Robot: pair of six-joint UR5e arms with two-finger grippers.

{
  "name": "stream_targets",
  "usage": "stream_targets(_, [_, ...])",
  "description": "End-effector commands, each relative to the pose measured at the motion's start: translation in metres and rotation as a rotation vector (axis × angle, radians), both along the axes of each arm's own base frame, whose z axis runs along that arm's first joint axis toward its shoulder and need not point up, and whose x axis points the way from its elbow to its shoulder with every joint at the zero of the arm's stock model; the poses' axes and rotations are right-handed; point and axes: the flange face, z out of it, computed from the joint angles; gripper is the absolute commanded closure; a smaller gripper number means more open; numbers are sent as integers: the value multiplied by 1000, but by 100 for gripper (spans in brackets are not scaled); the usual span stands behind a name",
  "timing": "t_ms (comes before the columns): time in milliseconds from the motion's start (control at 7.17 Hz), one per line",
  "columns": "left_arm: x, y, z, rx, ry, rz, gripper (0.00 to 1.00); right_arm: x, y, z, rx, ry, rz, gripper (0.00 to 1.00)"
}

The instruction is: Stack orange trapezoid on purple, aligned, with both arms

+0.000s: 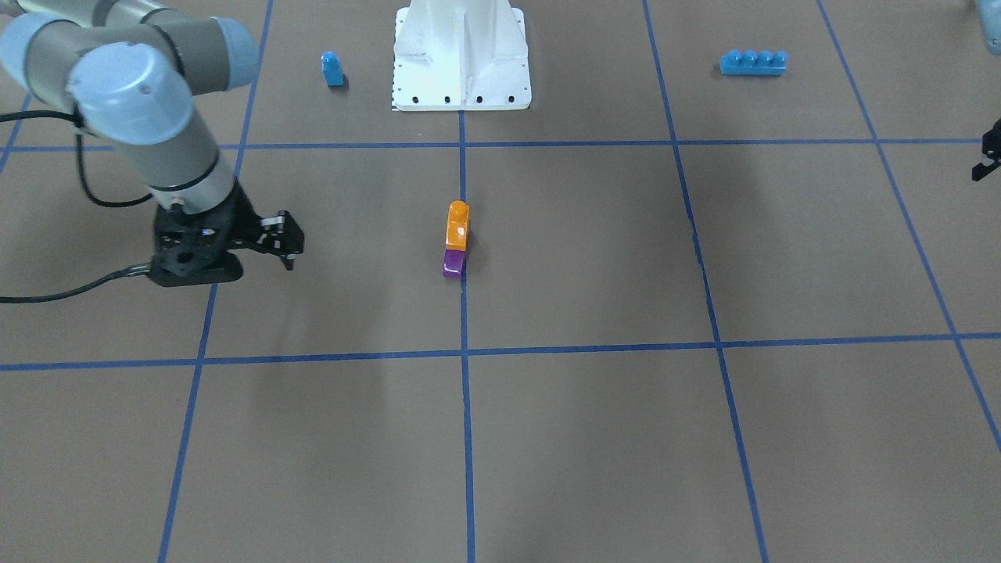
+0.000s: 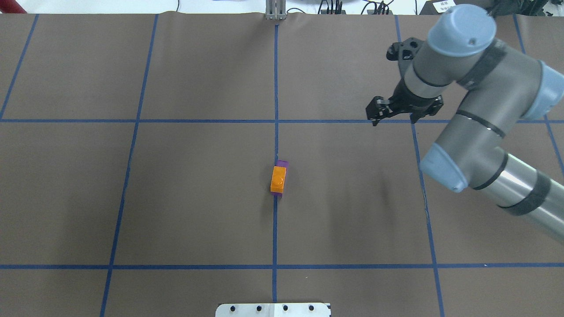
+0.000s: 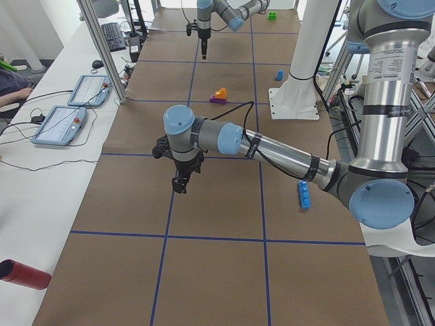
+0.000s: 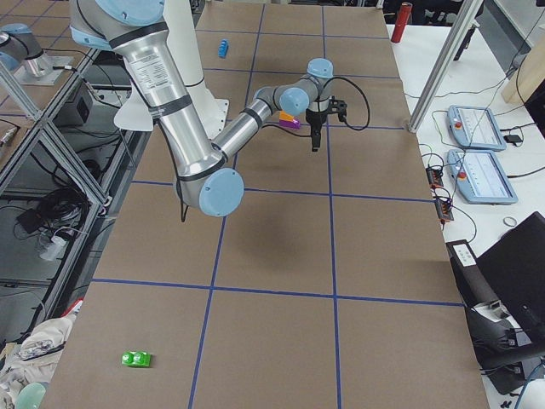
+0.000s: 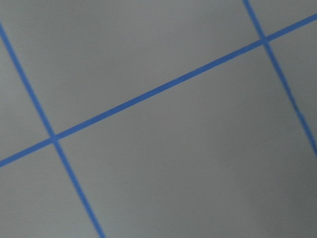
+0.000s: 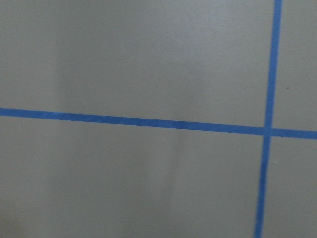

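Observation:
The orange trapezoid point(image 1: 458, 225) sits on top of the purple brick point(image 1: 454, 264) on the centre blue line, free of both grippers. In the overhead view the orange trapezoid point(image 2: 278, 179) covers most of the purple brick point(image 2: 283, 164), whose far end shows. My right gripper point(image 2: 393, 122) hangs open and empty well to the right of the stack; it also shows in the front view point(image 1: 278, 246). My left gripper point(image 1: 987, 156) is cut off by the frame edge. It hangs far from the stack in the left view point(image 3: 180, 182). It is open and empty.
A small blue one-stud brick point(image 1: 332, 69) and a long blue four-stud brick point(image 1: 753, 62) lie on either side of the white pedestal base point(image 1: 461, 59). A green brick point(image 4: 136, 360) lies at the table's far right end. Both wrist views show only table and blue lines.

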Motion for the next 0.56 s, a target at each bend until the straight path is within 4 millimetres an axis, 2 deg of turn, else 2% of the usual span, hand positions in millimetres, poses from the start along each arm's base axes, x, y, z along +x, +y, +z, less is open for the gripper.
stream_targets(0, [-50, 30, 80, -90, -56, -46, 0, 137, -19, 97, 86, 46, -117, 0])
stream_targets(140, [-70, 24, 70, -76, -56, -97, 0, 179, -23, 131, 98, 58, -141, 0])
stream_targets(279, [-71, 27, 79, -94, -54, -101, 0, 228, -22, 170, 97, 36, -169, 0])
stream_targets(419, [-71, 29, 76, -160, -49, -175, 0, 276, -14, 209, 95, 18, -181, 0])
